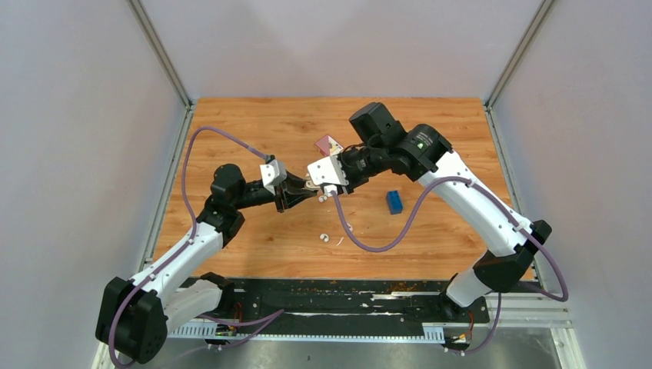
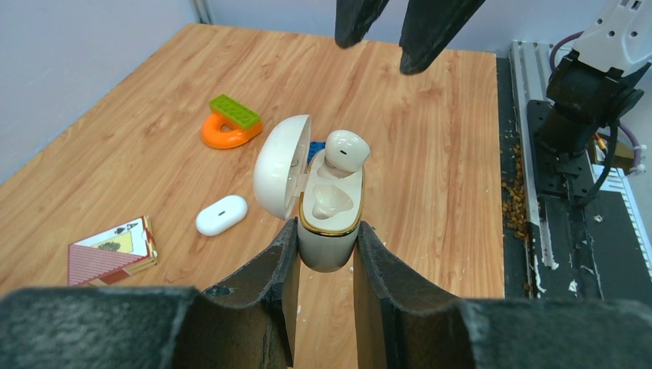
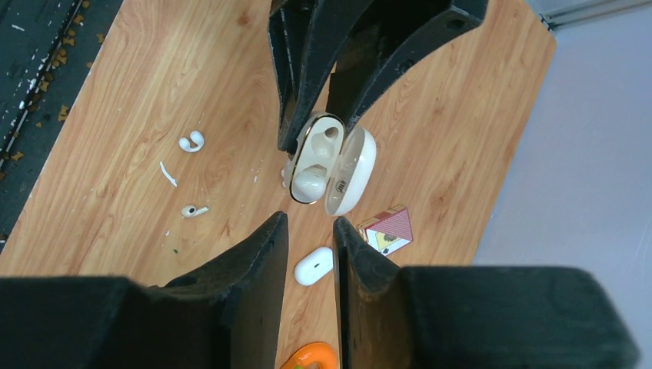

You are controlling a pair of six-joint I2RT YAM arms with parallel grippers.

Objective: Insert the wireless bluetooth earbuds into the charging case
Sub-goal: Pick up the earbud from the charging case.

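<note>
My left gripper is shut on the base of the cream-white charging case and holds it above the table with its lid open to the left. One cream earbud sits in the far socket and sticks up; the near socket is empty. My right gripper is open and empty, with its fingertips just above the case. Two tiny white buds lie on the table towards the front, also in the top view.
A plain white oval pod, a playing-card box and an orange ring with a green brick lie under and behind the grippers. A blue block lies to the right. A thin white sliver lies between the loose buds.
</note>
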